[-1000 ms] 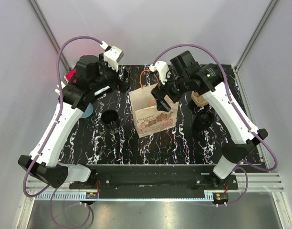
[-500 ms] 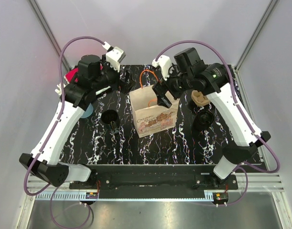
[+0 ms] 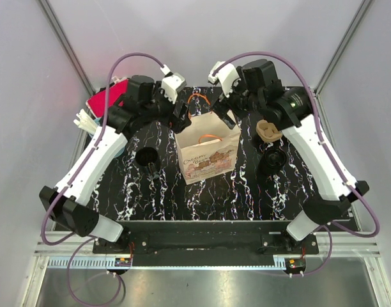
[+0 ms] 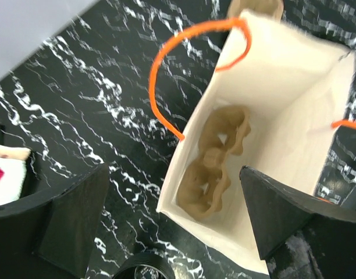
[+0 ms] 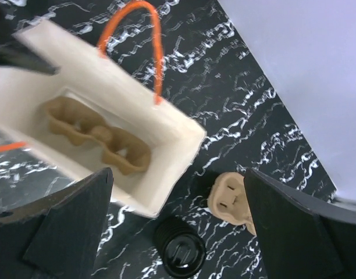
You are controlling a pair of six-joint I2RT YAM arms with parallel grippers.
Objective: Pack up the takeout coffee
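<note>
At the centre of a black, white-veined marble-look table (image 3: 151, 198), a cream paper bag (image 3: 208, 157) stands upright with its mouth open, a printed label on its near face and thin orange cord handles (image 5: 159, 64) arching above the rim. Down on the bag's floor lies a moulded brown pulp cup carrier (image 4: 216, 154), lumpy and scalloped at the edges. Two round coffee cups with black lids stand outside the bag, well apart from it, the left cup (image 3: 146, 158) on one side and the right cup (image 3: 272, 160) on the other. A small tan pulp piece (image 3: 267, 132) with two slots lies just behind the right cup.

The left claw (image 4: 173, 174) hangs over the bag's back-left corner and the right claw (image 5: 178, 171) over its back-right corner. Each has its black wedge-shaped fingers spread wide, and each is empty. Whether either claw touches the paper rim cannot be told.

From overhead, both claws are only partly hidden under the wrists, and most of the back rim of the bag is visible between them. The left wrist view cuts off the left cup at its bottom edge and the tan piece at its top edge. A pink packet (image 3: 106, 101) and some white items (image 3: 85, 120) at the table's far-left corner are partly covered by the left arm and too small to identify.
</note>
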